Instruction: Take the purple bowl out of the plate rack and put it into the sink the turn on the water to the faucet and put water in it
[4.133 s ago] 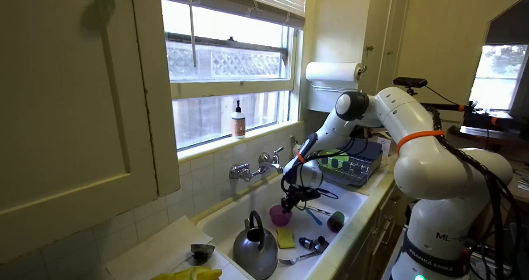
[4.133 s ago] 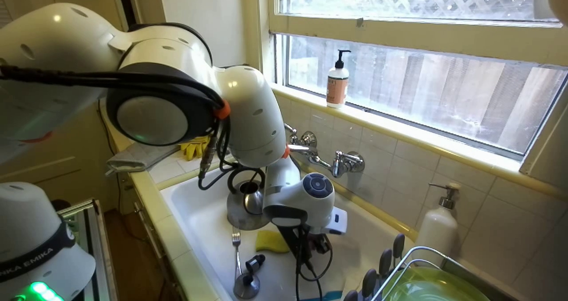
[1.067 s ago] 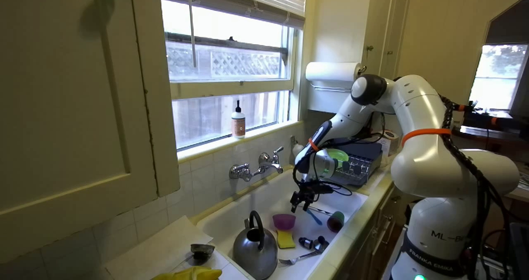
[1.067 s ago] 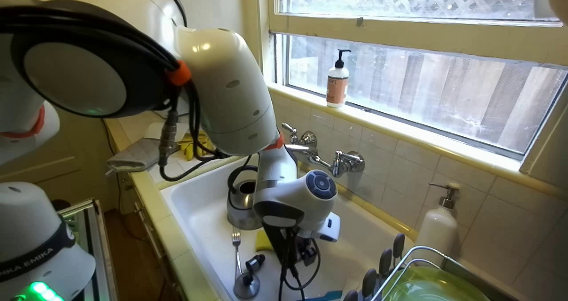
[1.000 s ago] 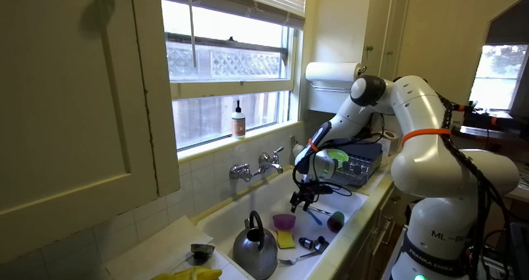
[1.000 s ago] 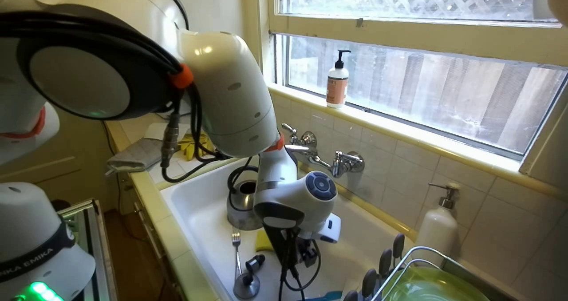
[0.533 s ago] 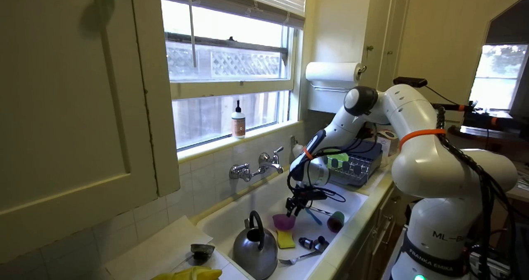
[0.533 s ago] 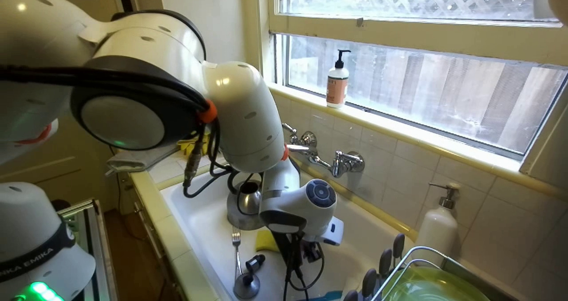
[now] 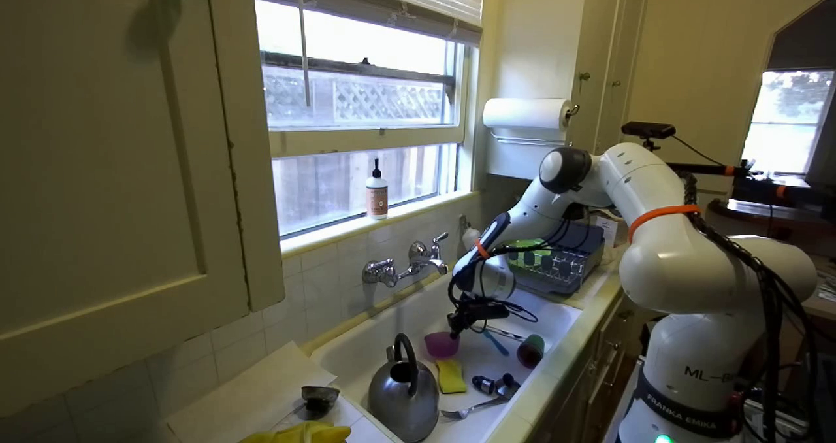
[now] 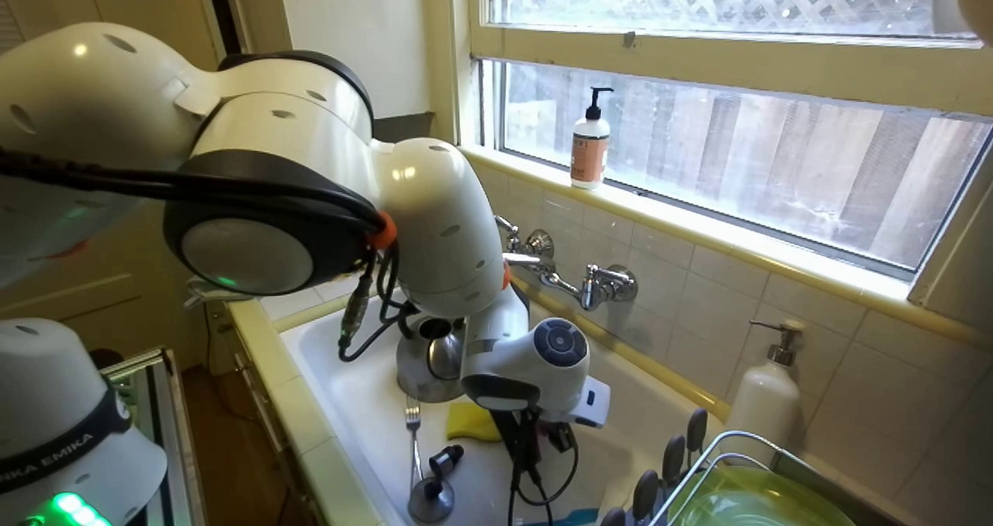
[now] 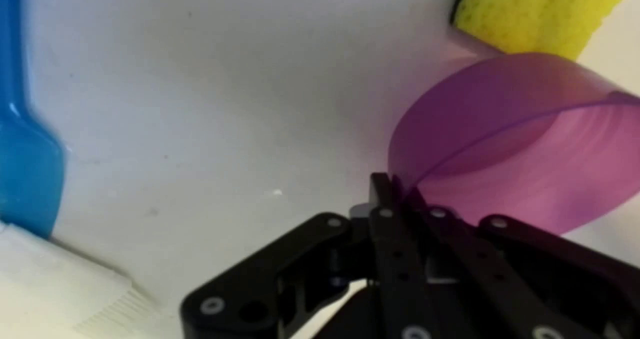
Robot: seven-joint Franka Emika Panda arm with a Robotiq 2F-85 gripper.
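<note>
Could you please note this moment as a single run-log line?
gripper: shut on rim of bowl | bowl: in sink, near sponge | lift: cannot tell | faucet: no stream visible

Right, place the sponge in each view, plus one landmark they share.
In an exterior view: sponge, low, just right of centre.
In an exterior view: sponge, low, just left of centre, partly behind the arm.
Wrist view: sponge, top right, cut off by the edge.
Shared landmark: the blue utensil.

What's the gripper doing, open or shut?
Shut on the purple bowl: in the wrist view, the gripper has one jaw outside the bowl and one inside, its wall pinched between.
</note>
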